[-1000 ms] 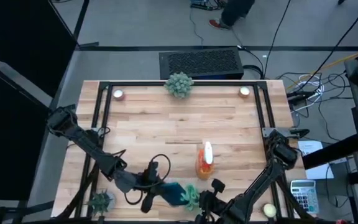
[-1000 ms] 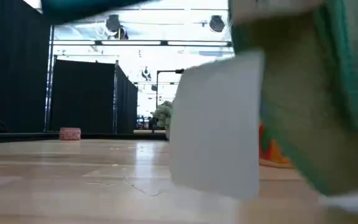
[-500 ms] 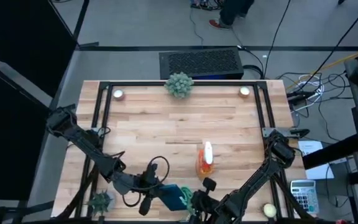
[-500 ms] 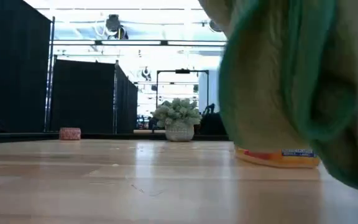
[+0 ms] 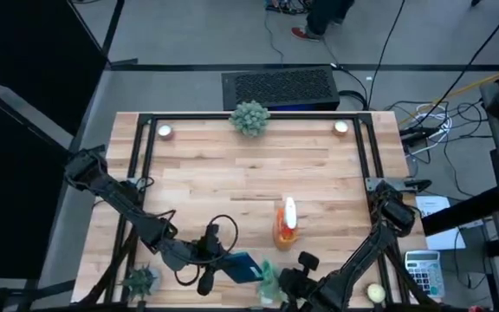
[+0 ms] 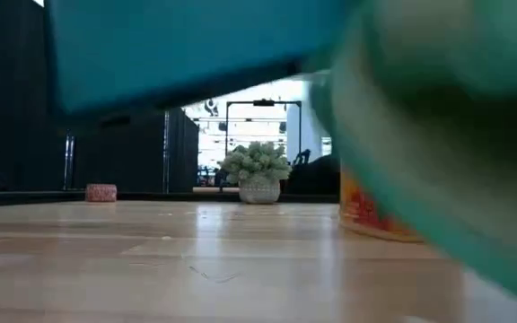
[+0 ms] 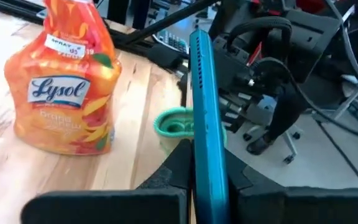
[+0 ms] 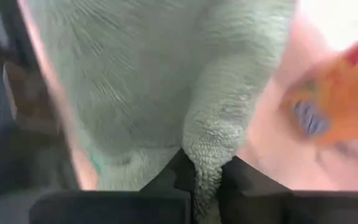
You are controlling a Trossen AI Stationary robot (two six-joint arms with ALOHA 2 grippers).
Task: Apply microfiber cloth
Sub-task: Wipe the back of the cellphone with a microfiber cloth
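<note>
A teal-blue tablet (image 5: 243,267) is held up near the table's near edge, with my left gripper (image 5: 223,263) shut on it. Right beside it is the pale sage-green microfiber cloth (image 5: 268,276), bunched against the tablet's right end, with my right gripper (image 5: 282,282) shut on it. In the left wrist view the tablet (image 7: 205,112) shows edge-on with the cloth (image 7: 174,124) next to it. In the low view the tablet (image 6: 178,45) and the cloth (image 6: 438,135) hang above the tabletop. My left gripper pinches the tablet's end nearest to it (image 7: 207,171) between its two fingers, one on each flat face. The fingers come level from the table's left. The tablet stands on edge, lifted clear of the table. My right gripper pinches a thick fold of the cloth (image 8: 207,158) between its two fingers, in several layers. It comes from the table's right, low over the near edge. The rest of the cloth (image 8: 142,74) spreads beyond the fingers toward the tablet, slack and clear of the table.
An orange Lysol spray bottle (image 5: 286,224) stands just behind the two grippers. A round plant ball (image 5: 249,117) and two candles (image 5: 165,131) (image 5: 341,126) sit along the far edge. A small green plant (image 5: 141,279) is at the near left, a yellow ball (image 5: 374,294) at the near right.
My right gripper has gone with the cloth toward the table's left, up against the tablet, and then come back a little toward the right. The cloth has slid along the tablet's right end. My left gripper has kept the tablet raised, nearly in place.
</note>
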